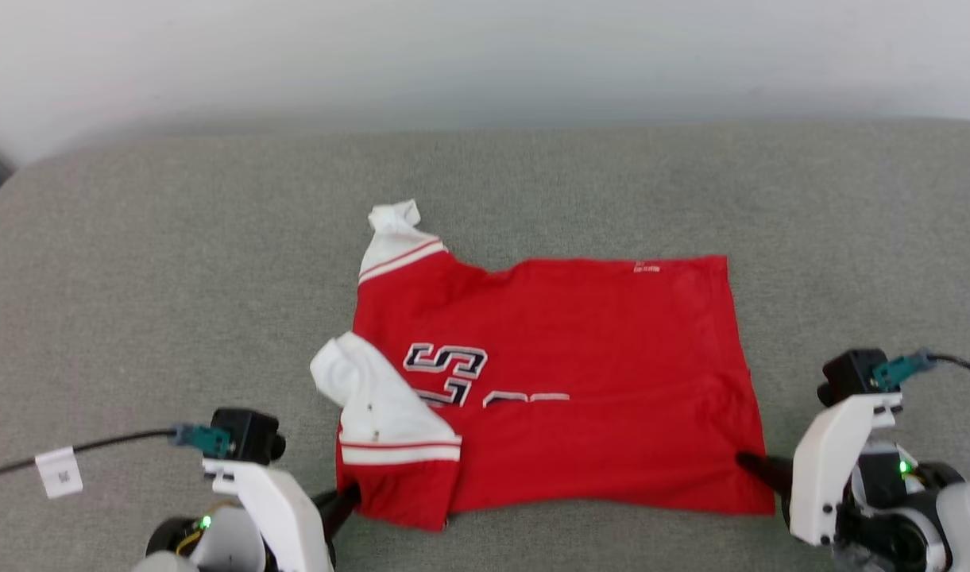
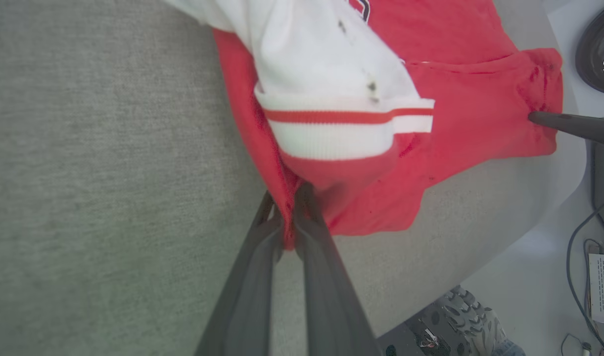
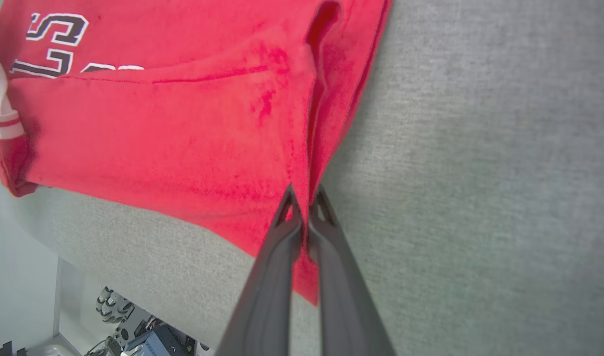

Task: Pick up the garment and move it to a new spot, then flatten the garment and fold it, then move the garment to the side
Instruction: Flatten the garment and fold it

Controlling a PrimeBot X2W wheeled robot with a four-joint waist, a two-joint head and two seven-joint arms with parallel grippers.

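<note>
Garment [image 1: 596,357], lettering [image 1: 445,372] half hidden by fold, left jaws and right jaws pinching its near corners

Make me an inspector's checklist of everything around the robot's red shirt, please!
surface: grey fabric pad, flat, with rounded corners.
job's things: red garment lying partly folded, its near part laid over the lower lettering; one white sleeve folded onto the chest, second sleeve sticking out at the far edge.
clutter: nothing seen on the pad.
grippers: left gripper shut on the garment's near left corner; right gripper shut on its near right corner.
cables: black cable with a white tag at the left wrist; another cable at the right wrist.
surroundings: pale wall behind; pale floor with a printed sheet beside the pad.
</note>
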